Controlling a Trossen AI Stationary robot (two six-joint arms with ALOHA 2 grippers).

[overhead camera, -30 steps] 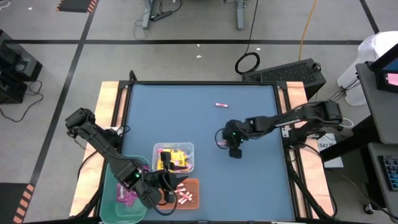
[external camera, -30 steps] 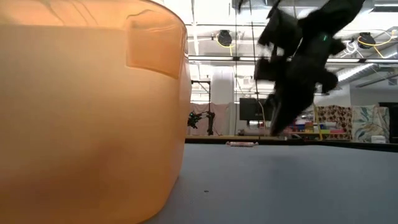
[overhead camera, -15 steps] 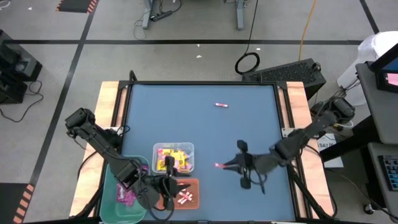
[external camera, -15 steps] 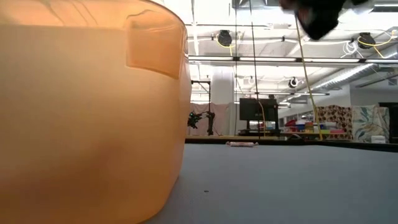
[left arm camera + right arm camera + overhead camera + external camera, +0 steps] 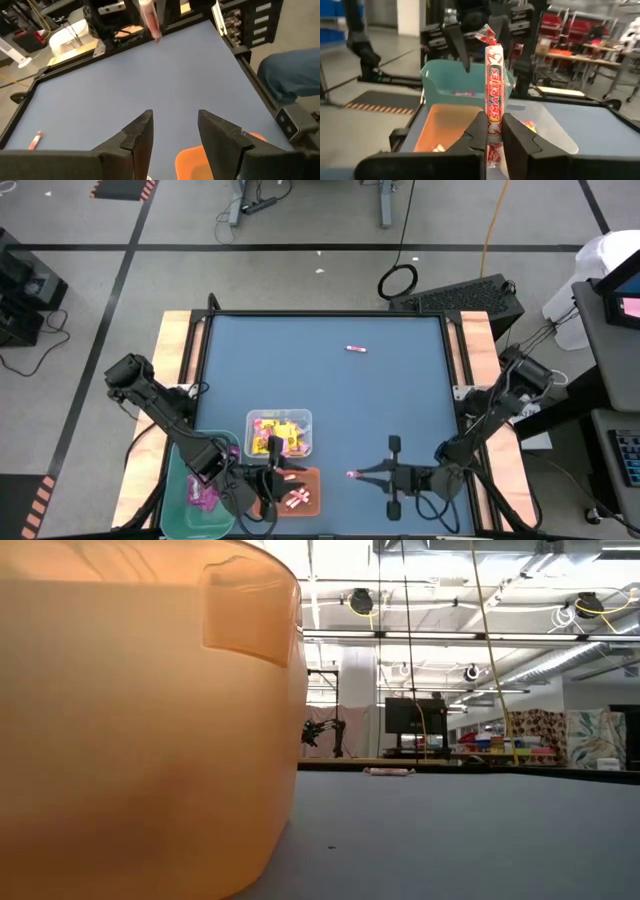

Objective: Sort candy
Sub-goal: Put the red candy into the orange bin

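Now the right claw (image 5: 352, 475), low centre-right of the high view, pinches a pink-and-white stick (image 5: 493, 95) and should clear the orange bin (image 5: 303, 490) rim before releasing, while the left claw (image 5: 283, 476) hangs part-open and empty over that bin.

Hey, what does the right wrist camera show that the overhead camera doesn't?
Only the right wrist view shows the Smarties lettering on the candy stick, upright between the right hand's closed fingers, and a bench with red bins in the room behind. The high view shows the whole table, a stray stick at its far side, and the left hand open above the orange bin. Both show the held stick, and the green, clear and orange bins.
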